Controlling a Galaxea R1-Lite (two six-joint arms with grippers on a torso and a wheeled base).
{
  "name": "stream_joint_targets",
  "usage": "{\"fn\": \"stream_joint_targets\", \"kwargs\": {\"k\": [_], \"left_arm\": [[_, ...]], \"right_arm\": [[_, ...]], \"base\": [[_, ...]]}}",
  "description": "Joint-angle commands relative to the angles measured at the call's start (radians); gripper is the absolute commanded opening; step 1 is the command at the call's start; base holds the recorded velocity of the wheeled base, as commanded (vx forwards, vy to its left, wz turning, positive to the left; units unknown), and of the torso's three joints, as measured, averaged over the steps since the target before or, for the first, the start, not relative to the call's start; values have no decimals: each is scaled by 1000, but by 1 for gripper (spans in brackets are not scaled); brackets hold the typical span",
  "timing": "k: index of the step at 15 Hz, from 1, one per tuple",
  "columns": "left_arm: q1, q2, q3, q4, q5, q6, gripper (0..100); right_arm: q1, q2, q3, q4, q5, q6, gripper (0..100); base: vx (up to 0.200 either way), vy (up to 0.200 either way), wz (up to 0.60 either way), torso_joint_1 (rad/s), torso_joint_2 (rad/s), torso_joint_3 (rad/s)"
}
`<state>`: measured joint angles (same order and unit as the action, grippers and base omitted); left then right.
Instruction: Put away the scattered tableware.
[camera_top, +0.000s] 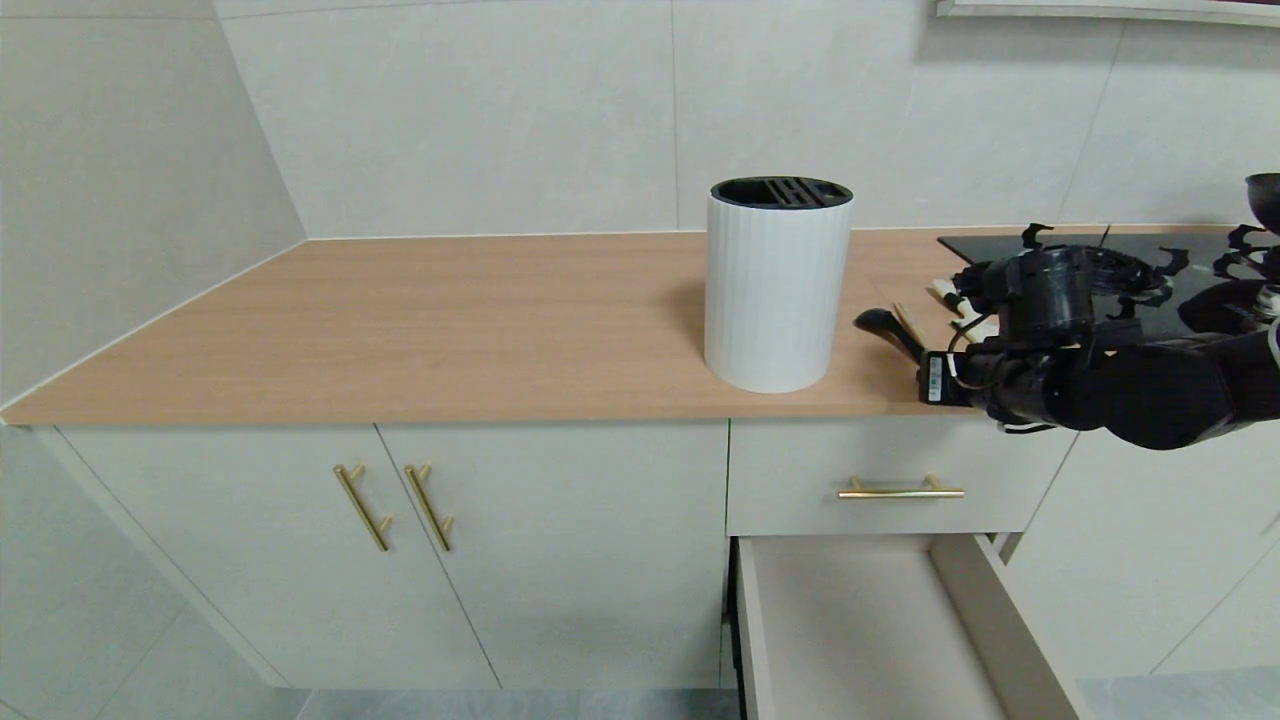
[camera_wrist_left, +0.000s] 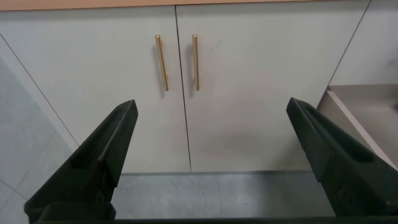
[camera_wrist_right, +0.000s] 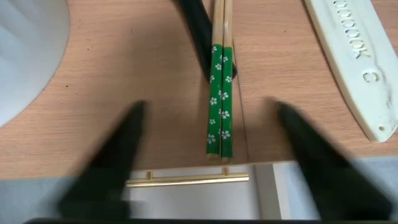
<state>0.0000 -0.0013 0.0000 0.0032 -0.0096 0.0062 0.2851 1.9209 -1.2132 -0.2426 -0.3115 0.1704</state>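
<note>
A pair of wooden chopsticks (camera_wrist_right: 221, 99) with green flowered ends lies on the wooden counter (camera_top: 450, 320). A black-handled utensil (camera_wrist_right: 196, 37) lies right beside them, and a white utensil (camera_wrist_right: 351, 56) a little farther off. My right gripper (camera_wrist_right: 214, 165) hangs open above the counter's front edge, its fingers (camera_wrist_right: 106, 168) on either side of the chopsticks' green ends. The black utensil (camera_top: 885, 325) and chopsticks (camera_top: 908, 320) sit to the right of a white ribbed holder (camera_top: 778, 285) with a black slotted top. My left gripper (camera_wrist_left: 211, 162) is open and holds nothing, low in front of the cabinet doors.
A drawer (camera_top: 960, 600) stands pulled open below the counter at the right, under a shut drawer with a gold handle (camera_top: 900, 490). A black stove top (camera_top: 1100, 260) lies at the far right. Two cabinet doors with gold handles (camera_wrist_left: 163, 62) face the left gripper.
</note>
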Motion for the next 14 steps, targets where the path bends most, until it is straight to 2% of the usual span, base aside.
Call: {"fn": "stream_joint_targets", "kwargs": {"k": [1, 8, 14], "left_arm": [[0, 1, 0, 0, 0, 0, 100], [0, 1, 0, 0, 0, 0, 100], [0, 1, 0, 0, 0, 0, 100]], "right_arm": [[0, 0, -2, 0, -1, 0, 0], [-6, -26, -2, 5, -17, 0, 0], [2, -249, 86, 43, -15, 14, 0]], "base": [[0, 0, 0, 0, 0, 0], [0, 0, 0, 0, 0, 0], [0, 0, 0, 0, 0, 0]]}}
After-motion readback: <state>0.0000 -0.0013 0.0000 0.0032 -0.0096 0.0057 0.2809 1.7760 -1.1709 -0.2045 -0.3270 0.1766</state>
